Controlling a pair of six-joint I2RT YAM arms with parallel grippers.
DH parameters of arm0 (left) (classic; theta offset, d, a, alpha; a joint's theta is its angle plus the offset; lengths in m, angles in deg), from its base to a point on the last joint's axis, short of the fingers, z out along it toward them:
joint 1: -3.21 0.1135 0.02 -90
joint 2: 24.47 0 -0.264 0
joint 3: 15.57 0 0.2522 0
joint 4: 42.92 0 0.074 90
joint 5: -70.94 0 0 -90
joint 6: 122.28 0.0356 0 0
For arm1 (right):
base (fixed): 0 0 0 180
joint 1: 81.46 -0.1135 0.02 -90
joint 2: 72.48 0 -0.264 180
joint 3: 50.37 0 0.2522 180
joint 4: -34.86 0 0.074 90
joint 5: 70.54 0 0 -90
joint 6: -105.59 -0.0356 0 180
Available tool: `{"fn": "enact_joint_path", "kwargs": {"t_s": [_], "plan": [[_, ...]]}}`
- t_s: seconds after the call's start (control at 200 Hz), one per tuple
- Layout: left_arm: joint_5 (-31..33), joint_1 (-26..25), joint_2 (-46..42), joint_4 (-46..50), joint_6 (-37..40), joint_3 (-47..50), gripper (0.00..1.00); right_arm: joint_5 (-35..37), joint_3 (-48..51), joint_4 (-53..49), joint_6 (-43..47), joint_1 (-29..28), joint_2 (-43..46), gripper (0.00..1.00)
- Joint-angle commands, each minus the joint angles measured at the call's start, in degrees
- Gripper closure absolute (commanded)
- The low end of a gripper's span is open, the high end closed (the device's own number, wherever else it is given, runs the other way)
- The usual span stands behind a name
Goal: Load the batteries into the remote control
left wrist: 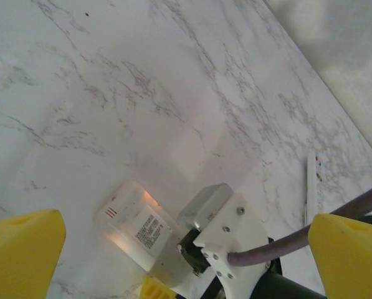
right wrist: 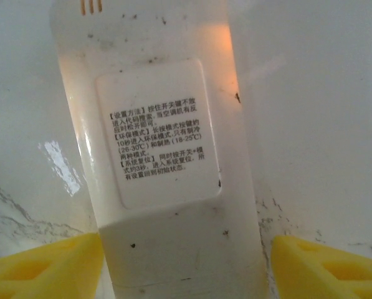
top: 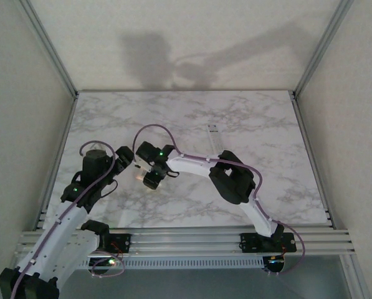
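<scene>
While right end effector [right wrist: 186, 255] straddles remote control [right wrist: 161, 124], left end effector [left wrist: 186, 246] gaping

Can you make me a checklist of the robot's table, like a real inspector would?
Surface: white marble table, flat, with grey veins.
Job's things: white remote control lying flat, label side up, with small dark specks.
Clutter: thin white strip lying apart from the remote, farther back.
Grippers: left gripper open and holding nothing; right gripper has a yellow finger on each side of the remote, grip unclear.
Cables: purple cable loops above the right arm; another runs along the left arm.
Surroundings: pale walls and metal frame posts.
</scene>
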Motion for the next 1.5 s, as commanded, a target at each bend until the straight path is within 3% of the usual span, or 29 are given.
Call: {"fn": "enact_joint_path", "kwargs": {"t_s": [0.0,0.09,0.245,0.516,0.691,0.951,1.031,1.177,1.327,1.497], "plan": [[-3.73,0.25,-0.94,1.68,-1.67,0.63,0.01,-0.31,0.73,-2.26,-0.17,-0.18,0.84,0.4],[-8.09,0.15,-0.16,0.36,-2.64,0.11,0.01,-4.84,5.5,2.89,-3.84,0.45,6.94,0.47],[-11.62,0.24,2.2,-1.14,-3.56,-2.41,0.01,-14.8,19.42,19.66,-17.64,4.63,19.6,0.55],[-24.58,-0.92,10.58,-6.92,-2.42,-5.61,0.13,-14.89,29.95,30.89,-30.78,5.31,30.62,0.59],[-25.2,-4.16,14.31,-11.36,-4.53,-6.18,0.21,-16.63,29.55,32.93,-33.07,5.18,30.6,0.6],[-19.14,-6.46,16.74,-10.52,-6.58,-6.85,0.66,-19.81,30.36,35.39,-34.16,4.08,31.42,0.58],[-16.04,-7.3,18.7,-6.52,-4.0,-9.45,0.75,-21.22,31.32,36.52,-35.05,4.08,32.45,0.56],[-11.09,-9.41,25.73,5.54,2.79,-18.38,0.82,-20.71,33.05,37.92,-36.2,4.28,35.9,0.51],[-8.35,-11.14,30.53,11.14,6.71,-24.63,0.9,-20.02,35.29,37.38,-37.5,5.67,40.56,0.32],[-0.17,-11.97,41.06,25.46,13.83,-37.05,0.96,-16.43,43.0,35.48,-38.25,8.47,53.18,0.2]]}}
